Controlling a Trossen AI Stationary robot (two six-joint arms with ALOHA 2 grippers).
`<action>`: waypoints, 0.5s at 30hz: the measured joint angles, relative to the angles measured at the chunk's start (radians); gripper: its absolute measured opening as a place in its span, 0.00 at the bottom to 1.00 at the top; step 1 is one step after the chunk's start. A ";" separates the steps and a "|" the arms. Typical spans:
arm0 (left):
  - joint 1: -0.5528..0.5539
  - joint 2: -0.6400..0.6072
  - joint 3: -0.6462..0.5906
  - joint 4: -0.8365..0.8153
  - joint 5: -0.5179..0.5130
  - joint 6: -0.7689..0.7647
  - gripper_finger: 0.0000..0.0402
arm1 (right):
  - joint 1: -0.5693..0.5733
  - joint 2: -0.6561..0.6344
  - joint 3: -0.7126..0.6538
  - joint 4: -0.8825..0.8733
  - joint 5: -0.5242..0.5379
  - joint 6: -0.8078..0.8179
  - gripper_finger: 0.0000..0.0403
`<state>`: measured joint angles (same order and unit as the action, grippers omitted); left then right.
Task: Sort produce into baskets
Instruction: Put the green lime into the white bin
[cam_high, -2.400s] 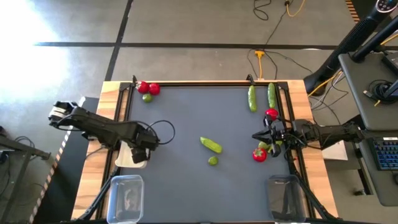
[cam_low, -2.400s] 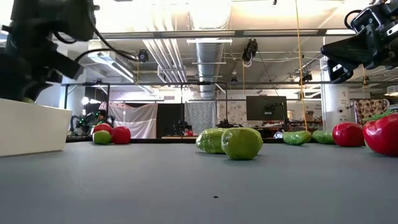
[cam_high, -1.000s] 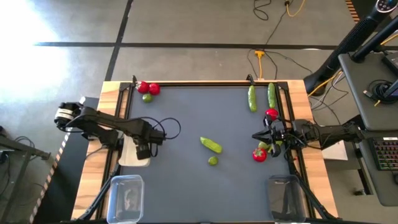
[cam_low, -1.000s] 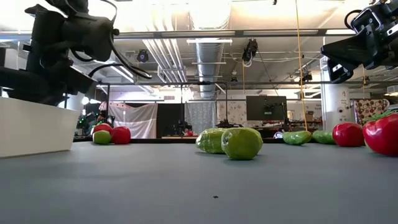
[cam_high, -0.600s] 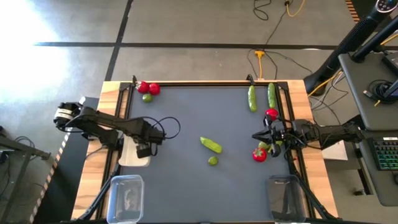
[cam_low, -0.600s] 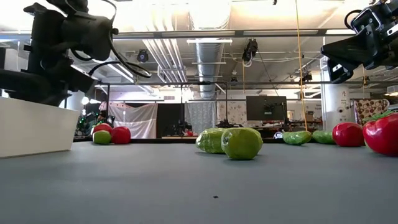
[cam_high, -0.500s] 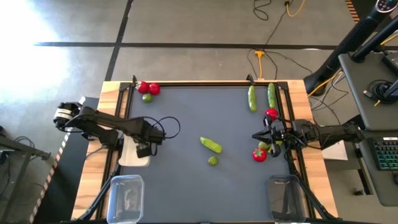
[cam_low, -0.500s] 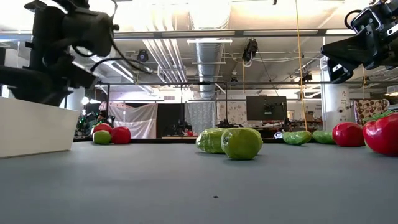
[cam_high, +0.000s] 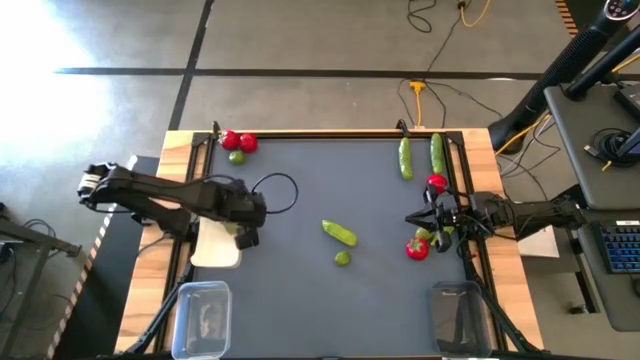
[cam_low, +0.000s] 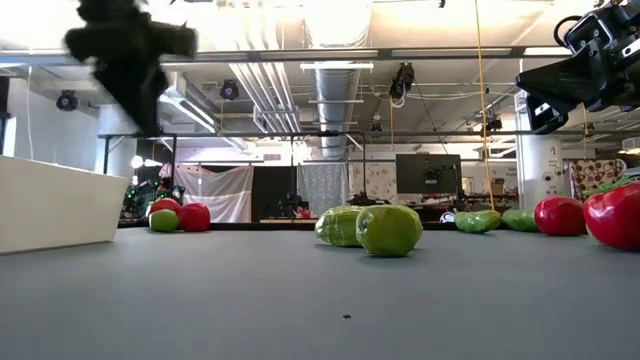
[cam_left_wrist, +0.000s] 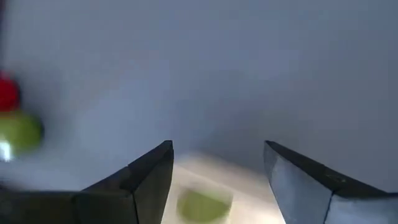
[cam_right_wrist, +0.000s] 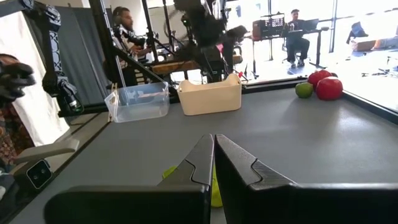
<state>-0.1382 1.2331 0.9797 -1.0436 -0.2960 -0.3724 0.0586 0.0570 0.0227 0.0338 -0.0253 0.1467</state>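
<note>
Lime (cam_left_wrist: 201, 205) in white tray (cam_left_wrist: 249, 180) between left tool (cam_left_wrist: 217, 180) fingers; high view shows part of it.

Looked past the closed right gripper (cam_right_wrist: 213, 163) across the grey table (cam_right_wrist: 298, 134) toward a white tray (cam_right_wrist: 210, 95) beside a clear tub (cam_right_wrist: 138, 102), with two red pieces (cam_right_wrist: 323, 84) and a green lime (cam_right_wrist: 303, 89) far off, people seated beyond.

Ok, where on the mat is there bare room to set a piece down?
The middle of the mat behind the cucumber is bare, as is the front strip between the two clear tubs. It is crowded by the right gripper, with tomatoes and cucumbers there.
</note>
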 joint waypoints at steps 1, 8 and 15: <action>-0.004 -0.011 0.002 0.058 -0.008 0.021 0.57 | 0.000 0.000 0.000 0.000 0.000 0.000 0.02; -0.005 -0.036 -0.016 0.421 -0.010 0.190 0.56 | 0.000 0.000 0.000 0.000 0.000 0.000 0.02; -0.005 -0.001 -0.089 0.682 0.018 0.283 0.56 | 0.000 0.000 0.000 0.000 0.000 0.000 0.02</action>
<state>-0.1432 1.2319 0.8905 -0.3616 -0.2777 -0.0897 0.0585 0.0570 0.0227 0.0338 -0.0254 0.1467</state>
